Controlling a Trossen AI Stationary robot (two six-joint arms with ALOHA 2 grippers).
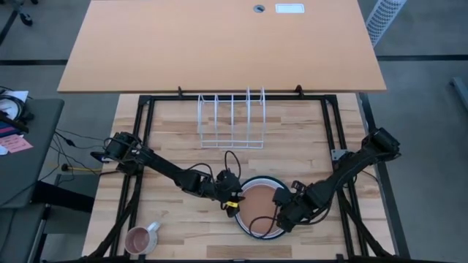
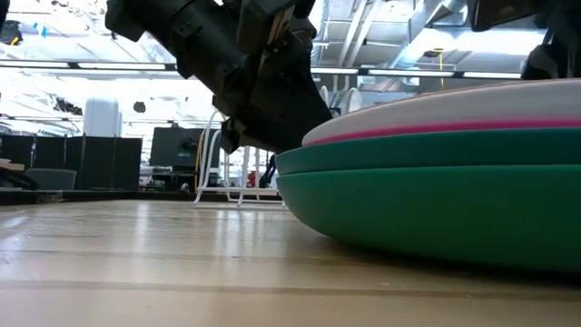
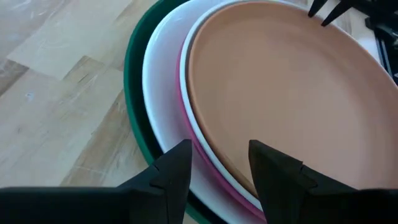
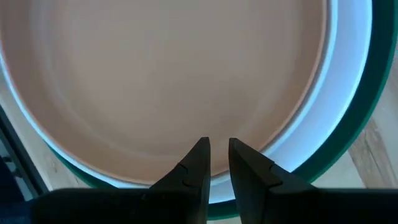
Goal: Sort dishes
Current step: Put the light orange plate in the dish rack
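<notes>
- Top plate [image 1: 257, 205]: orange-brown, plain.
- Beneath it: magenta pink plate [image 3: 188, 124], white plate [image 3: 163, 93], dark green plate [image 3: 132, 74].
- Mug [image 1: 140, 239]: pink.
- Wire rack [image 1: 231, 117]: white.
- Table [image 1: 175, 131]: pale wood grain.
- My arms and fingers: dark.

No readable text, labels or numbers in any view.

— How is the table seen?
— From straight above in the high view, with the stack of plates [image 1: 261, 208] near the front edge; level from the tabletop in the low view, very near the stack [image 2: 436, 182].
— And the wrists?
— Each is pointed down, close, at the orange-brown plate [image 3: 280, 93] [image 4: 161, 74]: shared by the high and wrist views.
</notes>
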